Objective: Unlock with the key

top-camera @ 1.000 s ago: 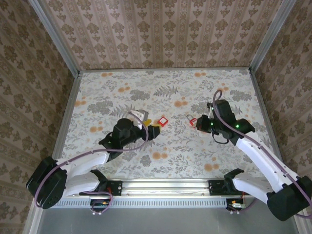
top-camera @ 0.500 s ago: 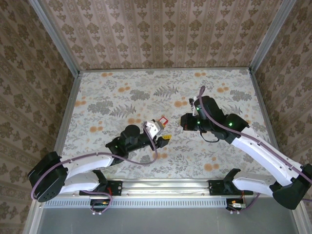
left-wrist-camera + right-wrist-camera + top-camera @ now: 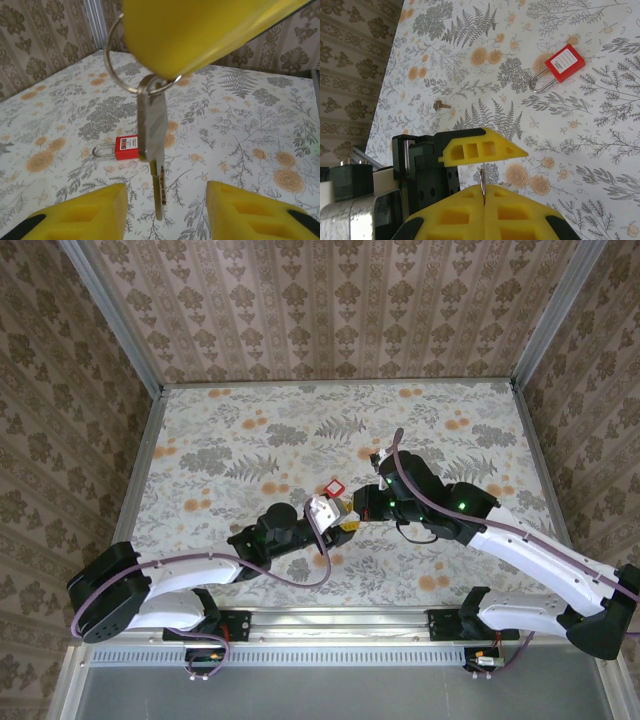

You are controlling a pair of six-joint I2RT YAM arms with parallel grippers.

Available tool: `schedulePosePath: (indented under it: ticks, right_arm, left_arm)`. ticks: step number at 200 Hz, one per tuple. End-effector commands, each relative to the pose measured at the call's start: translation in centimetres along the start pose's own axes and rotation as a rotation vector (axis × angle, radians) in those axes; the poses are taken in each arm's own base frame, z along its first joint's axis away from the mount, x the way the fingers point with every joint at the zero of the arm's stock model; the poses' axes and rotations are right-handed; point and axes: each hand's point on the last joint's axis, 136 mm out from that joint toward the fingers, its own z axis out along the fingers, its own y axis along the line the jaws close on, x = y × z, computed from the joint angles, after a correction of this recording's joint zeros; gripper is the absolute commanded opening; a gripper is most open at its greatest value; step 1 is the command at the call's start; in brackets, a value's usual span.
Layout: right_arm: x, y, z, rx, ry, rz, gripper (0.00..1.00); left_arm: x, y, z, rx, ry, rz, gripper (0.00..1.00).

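1. The right gripper (image 3: 484, 192) is clamped shut on the key (image 3: 152, 130). The blade hangs straight down below its fingers, and the ring (image 3: 116, 65) loops out to one side.
2. The left gripper (image 3: 165, 197) stands open, with a finger on each side of the key's tip and neither touching it.
3. The padlock (image 3: 125, 148) lies flat on the table (image 3: 200, 430), just beyond the two grippers.
4. From above, both grippers meet near the table's middle.
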Motion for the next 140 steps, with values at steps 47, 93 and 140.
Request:
schedulePosePath:
  ticks: [47, 93, 140]
  right_arm:
    - [-0.1, -0.2, -0.1, 0.008, -0.028, 0.017, 0.06]
    - [0.2, -0.5, -0.3, 0.014, -0.026, 0.021, 0.06]
    - [0.6, -0.9, -0.3, 0.019, -0.020, 0.021, 0.06]
  left_arm:
    - [-1.6, 0.0, 0.7, -0.006, -0.053, 0.002, 0.34]
    - [-2.0, 0.3, 0.7, -0.021, -0.063, -0.005, 0.21]
    - [-2.2, 0.7, 0.4, -0.048, -0.068, -0.001, 0.14]
